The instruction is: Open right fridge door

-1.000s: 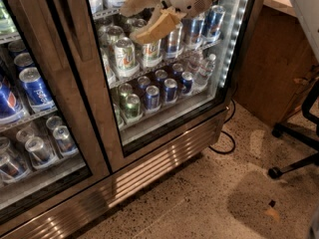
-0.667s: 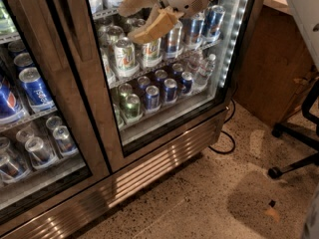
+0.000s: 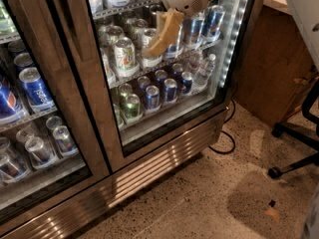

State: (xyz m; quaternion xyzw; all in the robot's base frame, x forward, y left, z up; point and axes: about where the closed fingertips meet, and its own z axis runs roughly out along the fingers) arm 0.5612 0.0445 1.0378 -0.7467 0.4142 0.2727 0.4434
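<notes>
Speckled floor (image 3: 199, 203) fills the lower right of the frame. Above it, the right fridge door (image 3: 94, 113) takes the centre and is fully closed, with cans (image 3: 152, 96) behind its glass. At the top centre, the gripper (image 3: 142, 19) hangs before the glass, its tan fingers (image 3: 165, 31) spread apart and holding nothing.

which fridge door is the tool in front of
The right fridge door, with green and silver cans behind its glass: the tool hangs before its upper pane. The left door, showing blue Pepsi cans, has no tool near it.
</notes>
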